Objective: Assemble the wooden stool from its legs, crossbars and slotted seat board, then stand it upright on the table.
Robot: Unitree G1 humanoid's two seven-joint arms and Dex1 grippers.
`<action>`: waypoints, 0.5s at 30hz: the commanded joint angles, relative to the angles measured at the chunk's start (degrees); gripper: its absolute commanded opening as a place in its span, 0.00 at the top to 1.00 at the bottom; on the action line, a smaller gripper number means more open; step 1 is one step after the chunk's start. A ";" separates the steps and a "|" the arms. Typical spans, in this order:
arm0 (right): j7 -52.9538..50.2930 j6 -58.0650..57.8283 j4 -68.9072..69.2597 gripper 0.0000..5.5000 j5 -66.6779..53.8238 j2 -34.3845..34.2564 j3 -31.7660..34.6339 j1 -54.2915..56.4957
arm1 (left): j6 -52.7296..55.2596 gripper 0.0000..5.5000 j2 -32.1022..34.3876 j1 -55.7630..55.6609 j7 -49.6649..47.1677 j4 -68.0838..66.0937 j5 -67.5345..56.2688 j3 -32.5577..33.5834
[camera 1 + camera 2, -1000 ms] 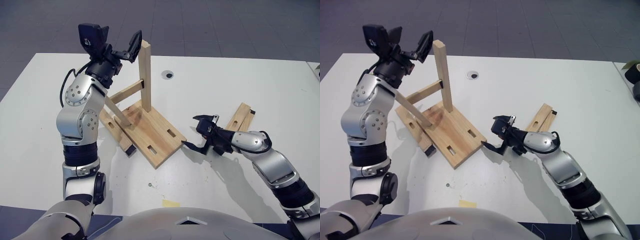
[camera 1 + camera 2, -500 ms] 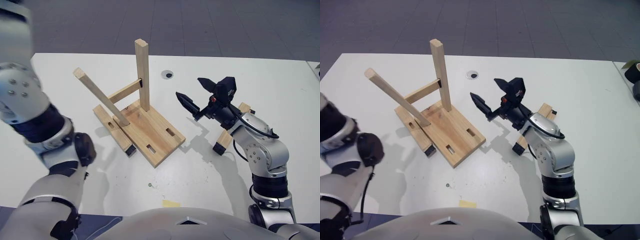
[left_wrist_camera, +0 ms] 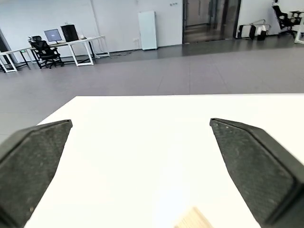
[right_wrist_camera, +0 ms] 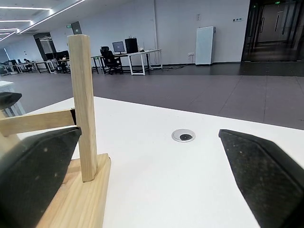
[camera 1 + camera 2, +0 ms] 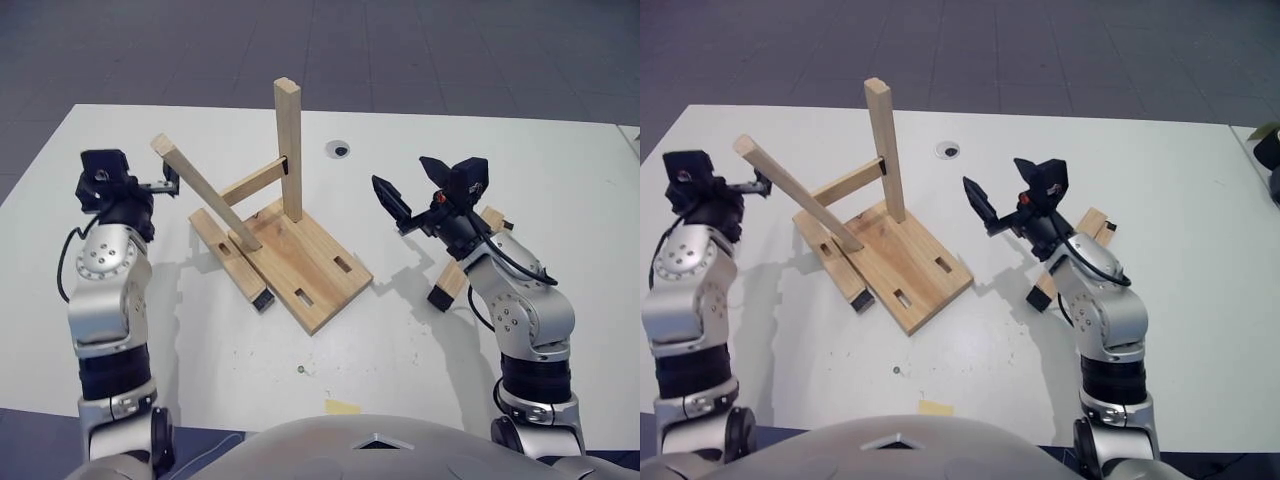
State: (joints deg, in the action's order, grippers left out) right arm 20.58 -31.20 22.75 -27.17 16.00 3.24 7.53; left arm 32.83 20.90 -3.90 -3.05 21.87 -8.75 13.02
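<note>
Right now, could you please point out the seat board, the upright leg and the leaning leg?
Seat board (image 5: 300, 255), left eye view, bare top face.
Upright leg (image 5: 289, 140), left eye view, upper half.
Leaning leg (image 5: 207, 194), left eye view, mid-length.

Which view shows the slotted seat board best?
The left eye view: the whole seat board lies flat, slots visible. The right eye view shows much the same; the right wrist view catches one corner beneath the upright leg.

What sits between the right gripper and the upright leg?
Nothing. In the left eye view, the stretch from the right gripper to the upright leg is bare white table.
</note>
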 commanded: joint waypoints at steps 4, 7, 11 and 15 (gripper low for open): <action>-0.44 -1.85 2.53 0.02 -0.67 1.51 1.81 -2.58 | 7.19 0.02 -2.86 11.70 -0.54 11.33 4.19 -5.26; -0.52 -2.15 2.88 0.02 -0.71 1.77 2.21 -2.91 | 8.06 0.02 -3.83 12.08 -0.25 12.14 4.68 -6.96; -0.82 -2.14 2.71 0.02 -0.28 1.42 1.56 -2.60 | 7.35 0.02 -5.17 7.55 0.20 10.19 5.15 -8.66; -1.13 -1.97 2.78 0.02 -0.09 1.08 1.11 -2.29 | 6.75 0.02 -5.94 4.10 1.40 8.81 5.37 -10.68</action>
State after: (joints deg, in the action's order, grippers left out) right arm 19.59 -32.96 24.95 -27.32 17.18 4.60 4.81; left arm 40.13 15.57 1.55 -2.67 31.00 -3.57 3.74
